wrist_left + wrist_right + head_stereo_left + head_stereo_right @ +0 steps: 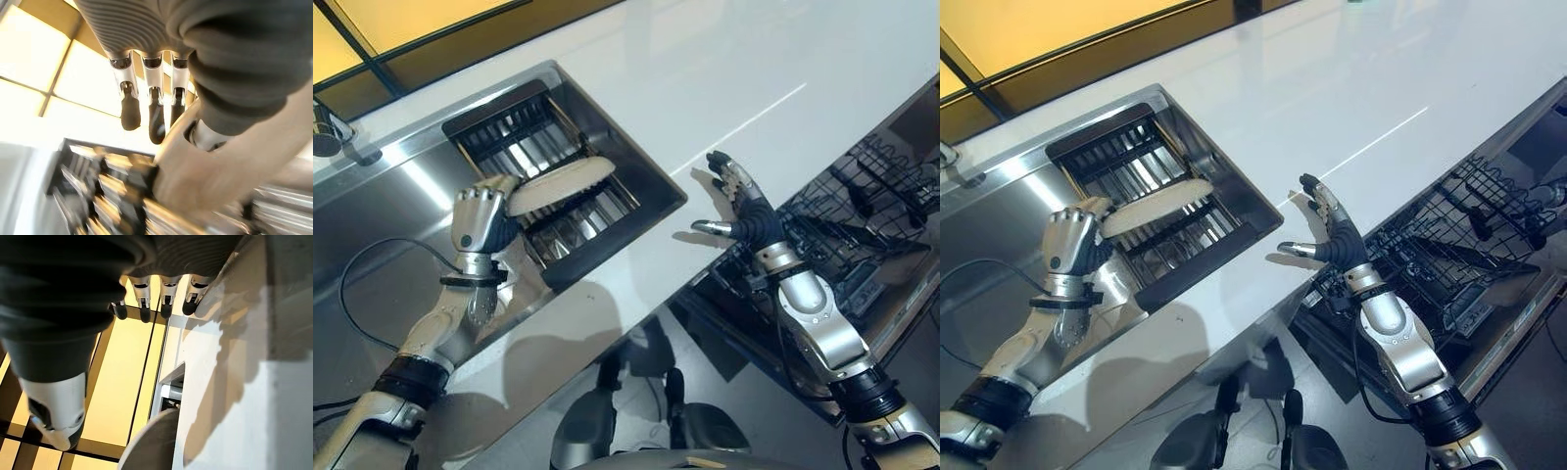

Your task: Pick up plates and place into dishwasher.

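A cream plate (563, 183) hangs tilted over the black rack (530, 125) in the steel sink (382, 206). My left hand (480, 220) is shut on its left edge, with the thumb pinching the plate (215, 166) and the fingers (156, 117) behind it. My right hand (1332, 235) hovers open with spread fingers over the white counter's front edge, between the sink and the dishwasher rack (1459, 235). From the right wrist view the plate (151, 440) shows beyond the straight fingers (166, 303).
The white counter (705, 78) runs from the sink to the right. The pulled-out black wire dishwasher rack sits below its front edge at the right. A faucet (328, 132) stands at the sink's far left. Yellow windows line the back.
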Motion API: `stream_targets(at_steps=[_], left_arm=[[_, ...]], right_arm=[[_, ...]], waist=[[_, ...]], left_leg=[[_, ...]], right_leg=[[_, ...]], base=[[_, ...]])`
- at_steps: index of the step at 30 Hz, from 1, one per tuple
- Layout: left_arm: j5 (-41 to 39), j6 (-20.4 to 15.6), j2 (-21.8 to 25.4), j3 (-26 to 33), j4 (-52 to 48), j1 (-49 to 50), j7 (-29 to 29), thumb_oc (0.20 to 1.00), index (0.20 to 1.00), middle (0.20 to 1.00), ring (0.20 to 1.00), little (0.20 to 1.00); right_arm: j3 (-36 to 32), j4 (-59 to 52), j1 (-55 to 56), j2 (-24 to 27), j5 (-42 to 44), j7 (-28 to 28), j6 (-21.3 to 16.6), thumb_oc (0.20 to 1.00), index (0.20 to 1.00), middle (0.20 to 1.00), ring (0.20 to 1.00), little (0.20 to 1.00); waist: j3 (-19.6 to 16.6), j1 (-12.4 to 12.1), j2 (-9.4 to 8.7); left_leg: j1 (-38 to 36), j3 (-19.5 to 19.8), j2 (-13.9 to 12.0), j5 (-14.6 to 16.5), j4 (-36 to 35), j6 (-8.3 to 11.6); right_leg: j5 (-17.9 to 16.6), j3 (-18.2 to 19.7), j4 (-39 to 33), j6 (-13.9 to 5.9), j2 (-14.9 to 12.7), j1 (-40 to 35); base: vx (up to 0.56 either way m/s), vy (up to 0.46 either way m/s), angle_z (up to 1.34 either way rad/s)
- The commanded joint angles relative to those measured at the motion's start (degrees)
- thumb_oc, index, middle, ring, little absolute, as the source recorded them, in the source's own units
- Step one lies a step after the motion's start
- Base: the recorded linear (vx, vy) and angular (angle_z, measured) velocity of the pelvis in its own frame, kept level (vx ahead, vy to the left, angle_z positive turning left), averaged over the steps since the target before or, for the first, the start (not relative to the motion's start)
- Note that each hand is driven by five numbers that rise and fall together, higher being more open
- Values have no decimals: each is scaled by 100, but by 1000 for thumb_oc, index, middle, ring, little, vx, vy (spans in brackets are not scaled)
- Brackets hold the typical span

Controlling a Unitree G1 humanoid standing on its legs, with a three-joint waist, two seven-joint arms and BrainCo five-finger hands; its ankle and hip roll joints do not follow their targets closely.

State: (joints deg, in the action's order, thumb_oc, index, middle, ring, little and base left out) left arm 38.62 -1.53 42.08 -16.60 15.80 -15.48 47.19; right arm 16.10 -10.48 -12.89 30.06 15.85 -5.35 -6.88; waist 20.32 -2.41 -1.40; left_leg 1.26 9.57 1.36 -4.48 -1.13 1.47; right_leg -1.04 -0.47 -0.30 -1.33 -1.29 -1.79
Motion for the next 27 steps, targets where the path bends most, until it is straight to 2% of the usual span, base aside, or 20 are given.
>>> stream_targets(at_steps=[1, 14, 18, 22, 27], left_arm=[[10, 2, -1097, -282, 399, 482, 423, 200, 200, 200, 200, 200], [-379, -174, -1178, -26, 513, 674, 740, 200, 200, 200, 200, 200], [-658, -463, -1191, 129, 418, 746, 766, 200, 200, 200, 200, 200], [-1090, -769, -1239, 357, 191, 856, 558, 200, 200, 200, 200, 200], [-1651, -1302, -1333, 666, -253, 946, 382, 200, 200, 200, 200, 200]], right_arm=[[22, -184, 7, -171, -11, -59, -250, 1000, 1000, 1000, 1000, 1000], [-106, -231, 235, -187, 66, 92, -225, 1000, 1000, 1000, 1000, 1000], [-161, -255, 320, -207, 42, 114, -224, 1000, 1000, 1000, 1000, 1000], [-238, -271, 421, -243, -1, 125, -236, 1000, 1000, 1000, 1000, 1000], [-352, -340, 515, -268, -39, 124, -204, 1000, 1000, 1000, 1000, 1000]], waist=[[-255, -79, -390], [-413, -72, -353], [-462, -94, -343], [-526, -123, -320], [-602, -140, -267]], left_leg=[[205, -86, -221, -11, 68, -146], [134, -50, -211, 0, 105, -143], [113, -21, -200, 0, 109, -138], [79, 15, -188, -5, 95, -134], [3, 57, -166, -15, 54, -128]], right_leg=[[35, 112, 687, -276, -33, 427], [66, 184, 714, -236, -15, 320], [78, 180, 695, -232, -27, 265], [92, 169, 682, -227, -34, 214], [123, 140, 669, -222, -48, 132]], base=[[-9, -25, -5], [18, 3, -2], [0, 0, 0], [0, 0, 0], [0, 0, 0]])
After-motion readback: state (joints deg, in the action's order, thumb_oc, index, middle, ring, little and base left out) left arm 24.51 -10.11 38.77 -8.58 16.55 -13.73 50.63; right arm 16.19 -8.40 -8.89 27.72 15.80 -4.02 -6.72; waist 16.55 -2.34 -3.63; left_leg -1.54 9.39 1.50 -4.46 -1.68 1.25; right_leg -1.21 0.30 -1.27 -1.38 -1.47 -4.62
